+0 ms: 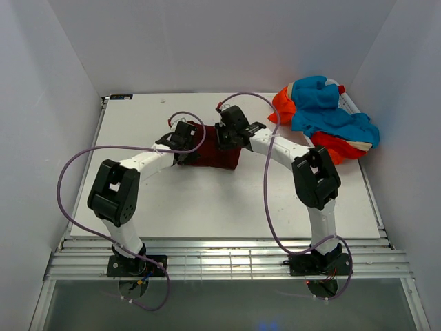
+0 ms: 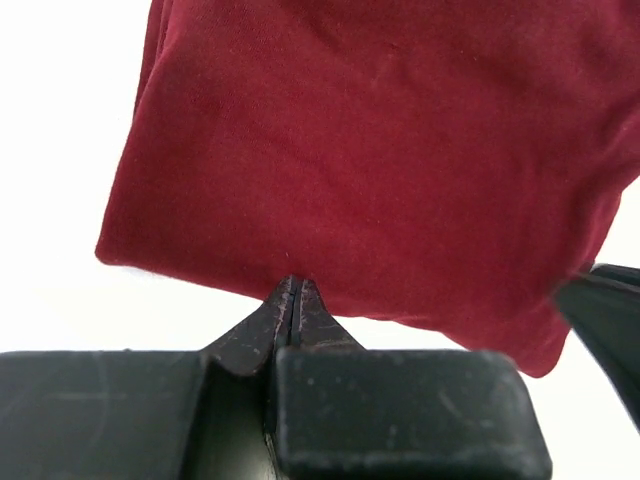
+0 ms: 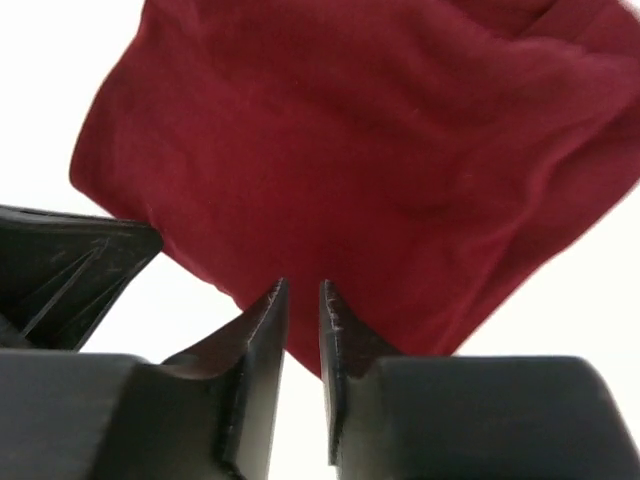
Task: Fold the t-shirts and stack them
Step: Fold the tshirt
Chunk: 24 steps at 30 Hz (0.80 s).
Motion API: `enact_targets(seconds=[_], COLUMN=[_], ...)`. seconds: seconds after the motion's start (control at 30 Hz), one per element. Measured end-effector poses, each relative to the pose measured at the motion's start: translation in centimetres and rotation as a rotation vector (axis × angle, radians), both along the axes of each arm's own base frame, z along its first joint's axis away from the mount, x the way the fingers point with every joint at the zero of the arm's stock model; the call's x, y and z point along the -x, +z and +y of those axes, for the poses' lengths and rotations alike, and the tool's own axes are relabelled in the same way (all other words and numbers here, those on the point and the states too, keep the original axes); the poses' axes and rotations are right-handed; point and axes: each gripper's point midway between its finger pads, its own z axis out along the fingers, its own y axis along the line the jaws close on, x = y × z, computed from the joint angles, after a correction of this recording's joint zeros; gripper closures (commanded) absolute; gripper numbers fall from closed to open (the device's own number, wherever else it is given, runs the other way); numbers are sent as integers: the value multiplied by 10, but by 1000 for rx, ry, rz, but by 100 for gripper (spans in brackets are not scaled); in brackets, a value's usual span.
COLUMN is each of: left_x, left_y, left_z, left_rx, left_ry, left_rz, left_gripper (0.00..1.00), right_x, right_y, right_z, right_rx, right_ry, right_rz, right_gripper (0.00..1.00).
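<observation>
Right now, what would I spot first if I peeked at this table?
A dark maroon t-shirt lies folded in the middle of the table, with the left gripper and right gripper both nosing at its edge. Far off in the back right corner sits a bright orange and blue heap of t-shirts.

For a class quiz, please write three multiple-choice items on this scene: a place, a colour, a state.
1. Where is the orange and blue pile of shirts? A near left; B far right; C middle
2. What colour is the shirt in the middle? A dark red; B green; C white
3. How is the left pincer? A wide open; B shut; C out of view
B: it lies far right in the top view. A: every view shows dark red. B: its fingers touch.
</observation>
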Motion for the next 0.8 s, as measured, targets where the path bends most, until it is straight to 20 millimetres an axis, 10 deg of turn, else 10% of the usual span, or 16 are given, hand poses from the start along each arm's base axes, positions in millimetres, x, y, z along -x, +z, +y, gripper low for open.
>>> enact_targets(seconds=[0.23,0.43,0.8], left_x=[-1,-15,-37], left_y=[34,65,-1], left_z=[6,32,95], left_rx=[9,14,131], left_ry=[12,49,50], left_rz=[-76,-161,19], left_gripper=[73,46,43], right_x=[15,16,40], right_y=[-78,-78,-81], right_z=[4,4,-12], right_rx=[43,34,22], right_ry=[12,5,-4], right_rz=[174,183,177], right_gripper=[89,90,91])
